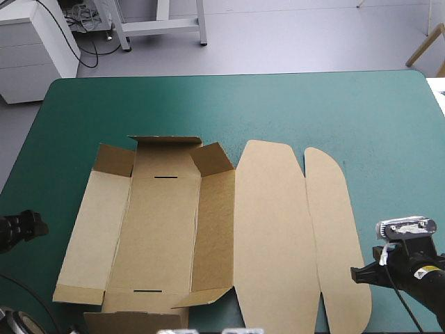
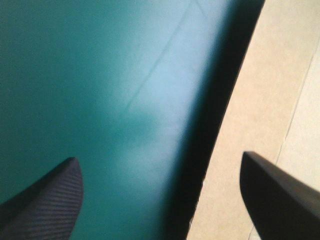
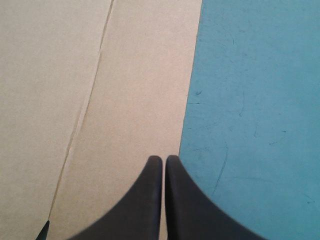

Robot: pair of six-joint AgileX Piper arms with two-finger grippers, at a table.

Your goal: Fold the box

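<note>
Box [image 1: 167,229] barely started: walls and lid [image 1: 271,236] lay flat (far flaps slightly up). Left jaws stood wide, empty, box edge between them; right jaws closed, empty, over lid edge.

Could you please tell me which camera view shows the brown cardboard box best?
The high view: nearly the whole brown cardboard box is visible, its small flaps raised and lid panel flat. The left wrist view shows only an edge strip; the right wrist view only a creased edge portion.
</note>
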